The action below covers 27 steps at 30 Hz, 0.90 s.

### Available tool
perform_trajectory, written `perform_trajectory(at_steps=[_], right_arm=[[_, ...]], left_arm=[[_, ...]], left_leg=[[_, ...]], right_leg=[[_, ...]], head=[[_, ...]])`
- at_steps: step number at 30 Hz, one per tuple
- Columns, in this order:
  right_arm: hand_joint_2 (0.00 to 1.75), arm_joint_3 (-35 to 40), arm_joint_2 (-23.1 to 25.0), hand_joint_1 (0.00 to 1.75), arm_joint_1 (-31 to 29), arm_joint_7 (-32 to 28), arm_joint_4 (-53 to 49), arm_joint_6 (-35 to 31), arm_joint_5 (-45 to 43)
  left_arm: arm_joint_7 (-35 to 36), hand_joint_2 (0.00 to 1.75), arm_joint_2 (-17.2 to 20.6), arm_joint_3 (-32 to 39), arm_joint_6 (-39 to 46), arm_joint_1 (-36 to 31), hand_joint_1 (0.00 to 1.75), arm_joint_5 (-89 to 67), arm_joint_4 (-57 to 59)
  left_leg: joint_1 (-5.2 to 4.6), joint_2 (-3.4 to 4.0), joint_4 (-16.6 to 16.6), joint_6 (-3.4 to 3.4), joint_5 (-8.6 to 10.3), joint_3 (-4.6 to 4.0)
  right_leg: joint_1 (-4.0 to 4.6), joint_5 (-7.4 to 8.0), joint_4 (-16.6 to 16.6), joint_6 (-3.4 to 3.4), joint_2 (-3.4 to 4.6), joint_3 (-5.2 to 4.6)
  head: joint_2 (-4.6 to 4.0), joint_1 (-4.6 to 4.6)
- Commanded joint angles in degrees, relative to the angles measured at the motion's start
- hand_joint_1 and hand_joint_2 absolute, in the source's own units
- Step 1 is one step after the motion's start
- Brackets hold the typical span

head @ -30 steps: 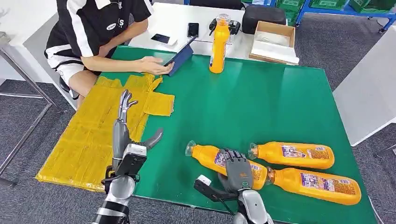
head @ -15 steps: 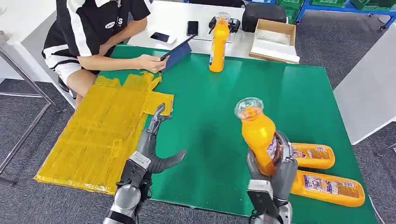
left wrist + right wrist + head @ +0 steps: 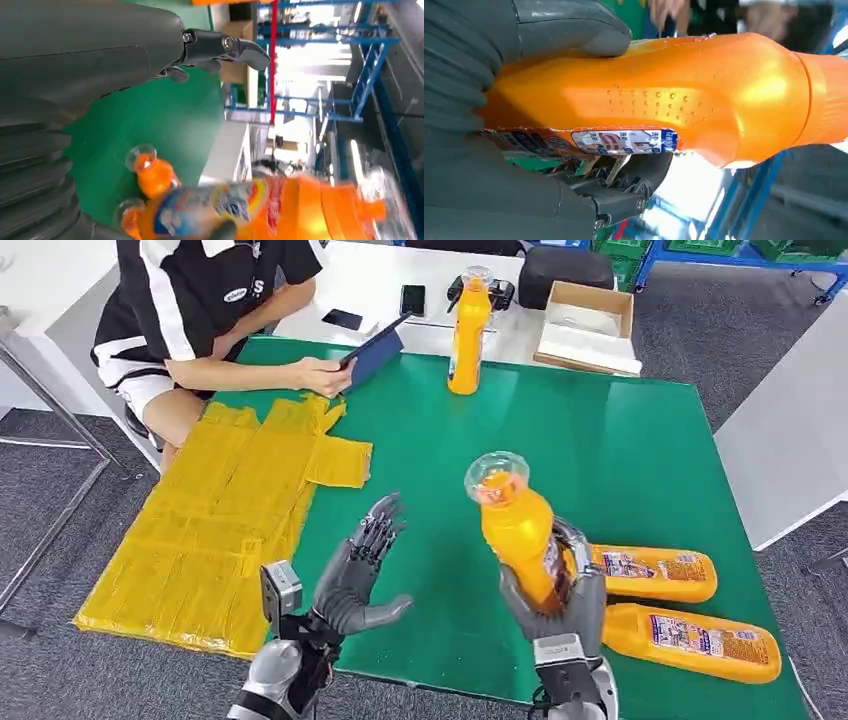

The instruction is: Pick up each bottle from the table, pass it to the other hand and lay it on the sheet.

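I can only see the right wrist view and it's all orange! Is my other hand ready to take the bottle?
Observer: Yes. The left hand is open, fingers spread, beside the orange plastic bottle that the right hand holds cap up.
Operator: Are they touching?
Observer: No, the green table top shows between them.
Operator: How many more bottles?
Observer: Three: a lying bottle, a second lying bottle and a standing bottle at the far edge.
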Motion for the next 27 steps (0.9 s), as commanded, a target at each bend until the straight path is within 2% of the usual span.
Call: perform_trajectory(at_steps=[1, 4, 7, 15, 23, 24, 25, 27], right_arm=[[1.75, 4.00, -0.99, 1.75, -3.48, 0.19, 9.38, 0.22, 0.70], [1.75, 4.47, -1.32, 1.75, -3.69, 0.40, 9.81, 0.91, 0.96], [1.75, 8.10, -0.74, 1.75, -5.58, 0.77, 15.22, 2.07, 3.35], [1.75, 18.35, 0.70, 1.75, -9.19, 1.77, 27.00, -4.92, 10.96], [1.75, 19.37, -0.35, 1.75, -9.23, 2.03, 27.59, -5.14, 10.52], [1.75, 19.54, -0.29, 1.75, -9.24, 2.25, 27.82, -5.46, 10.78], [1.75, 19.68, -0.21, 1.75, -9.22, 2.40, 28.10, -5.87, 11.01], [1.75, 19.78, -0.20, 1.75, -9.22, 2.44, 28.26, -5.97, 11.03]], left_arm=[[0.44, 1.75, 2.65, -1.86, -0.63, -2.81, 0.00, 0.53, 5.50], [0.53, 1.75, 2.86, -2.14, -0.56, -2.84, 0.00, 0.60, 5.26], [0.94, 1.75, 2.86, -3.17, -0.80, -3.71, 0.00, 1.20, 5.81], [1.34, 1.75, 2.67, -3.66, 0.28, -6.03, 0.00, 2.13, 8.20], [1.64, 1.75, 2.39, -2.11, -0.10, -6.94, 0.00, 4.81, 9.55], [1.70, 1.75, 2.24, -1.67, -0.04, -7.05, 0.51, 5.39, 9.76], [1.69, 1.75, 2.00, -1.03, -0.14, -7.11, 1.75, 6.36, 9.91], [1.74, 1.75, 1.92, -0.70, -0.35, -7.14, 1.75, 6.94, 9.94]], left_leg=[[0.06, 0.07, -0.08, -0.15, -0.11, 0.37], [0.04, -0.01, -0.07, -0.10, -0.08, 0.26], [0.05, 0.08, -0.07, -0.15, -0.13, 0.36], [0.09, 0.07, -0.07, -0.15, -0.09, 0.27], [0.08, -0.06, -0.04, -0.10, -0.05, 0.15], [0.08, -0.07, -0.05, -0.15, -0.10, 0.27], [0.10, -0.05, -0.03, -0.19, -0.17, 0.39], [0.07, -0.05, -0.04, -0.10, -0.05, 0.15]], right_leg=[[0.02, -0.09, -0.11, -0.15, 0.26, 0.36], [0.02, -0.06, -0.11, -0.11, 0.18, 0.28], [0.02, -0.09, -0.11, -0.15, 0.31, 0.36], [0.06, -0.05, -0.10, -0.14, 0.26, 0.26], [0.04, -0.06, -0.05, -0.10, 0.10, 0.20], [0.04, -0.12, -0.05, -0.15, 0.16, 0.32], [0.05, -0.18, -0.04, -0.20, 0.24, 0.43], [0.03, -0.06, -0.05, -0.10, 0.13, 0.20]], head=[[0.00, -0.02], [0.00, 0.00], [0.00, 0.00], [0.00, 0.04], [0.00, 0.04], [0.00, 0.04], [0.00, 0.02], [0.00, 0.04]])
